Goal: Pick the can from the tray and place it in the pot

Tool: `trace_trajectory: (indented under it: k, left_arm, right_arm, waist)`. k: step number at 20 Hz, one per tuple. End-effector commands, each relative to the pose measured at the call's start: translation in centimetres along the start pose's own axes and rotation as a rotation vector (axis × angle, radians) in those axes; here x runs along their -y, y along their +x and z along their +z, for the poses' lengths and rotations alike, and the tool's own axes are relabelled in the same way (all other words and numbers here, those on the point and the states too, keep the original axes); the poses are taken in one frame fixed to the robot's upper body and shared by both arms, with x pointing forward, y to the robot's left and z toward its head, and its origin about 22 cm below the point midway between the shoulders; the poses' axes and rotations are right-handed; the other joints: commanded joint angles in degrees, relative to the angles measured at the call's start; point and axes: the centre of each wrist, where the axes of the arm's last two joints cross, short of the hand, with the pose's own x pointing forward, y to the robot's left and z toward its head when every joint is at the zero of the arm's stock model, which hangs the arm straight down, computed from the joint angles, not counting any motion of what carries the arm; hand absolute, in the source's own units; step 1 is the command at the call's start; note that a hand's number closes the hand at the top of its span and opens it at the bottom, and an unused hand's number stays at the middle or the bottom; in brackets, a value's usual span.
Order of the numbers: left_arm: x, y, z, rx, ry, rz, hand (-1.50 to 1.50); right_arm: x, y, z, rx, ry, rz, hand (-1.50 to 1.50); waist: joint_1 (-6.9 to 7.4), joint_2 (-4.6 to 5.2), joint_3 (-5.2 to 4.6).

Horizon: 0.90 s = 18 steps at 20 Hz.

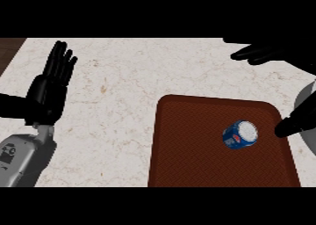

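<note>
A blue can with a white top (240,134) lies tilted on the right half of the dark red tray (199,149). The pot (311,145) shows only as a pale curved rim at the right edge, just past the tray. My right hand (264,52) is at the upper right, largely cut off, its fingers stretched leftward above the counter, beyond the tray's far corner and apart from the can. A black elongated shape (298,117) slants down beside the pot rim, right of the can; I cannot tell if it is the thumb or a pot handle. My left hand (49,90) rests open at the left, fingers up.
Pale marble counter (122,88) lies between my left hand and the tray. A dark wooden strip (4,55) borders the counter at the upper left. The tray's near edge runs out of view at the bottom.
</note>
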Motion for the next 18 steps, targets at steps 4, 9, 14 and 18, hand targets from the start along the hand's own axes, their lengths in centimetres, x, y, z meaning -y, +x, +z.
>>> trace_trajectory:
  k: [4, 9, 14, 18]
  left_arm:
    - [-0.1, 0.2, -0.3, 0.016, -0.011, -0.012, 0.0]
    - [0.1, -0.3, -0.6, 0.004, 0.027, -0.01, 0.0]
    - [-0.8, 0.2, -0.4, -0.003, 0.004, 0.005, 0.0]
    - [-0.8, -0.7, 0.2, -0.002, 0.033, -0.011, 0.0]
  right_arm:
    - [0.9, 3.1, -1.7, 0.01, 0.364, 0.152, -1.5]
    - [-1.2, 1.8, -1.0, 0.008, 0.457, 0.209, -1.5]
    - [-2.9, -0.8, 1.0, -0.063, 0.548, 0.27, -1.5]
    - [-3.0, -3.3, 3.1, -0.099, 0.576, 0.302, -1.5]
  waist:
    - [0.38, -0.21, -0.13]
    - [-1.26, -0.35, -0.17]
    - [-1.05, -0.84, -0.31]
    - [-1.32, -1.04, -0.4]
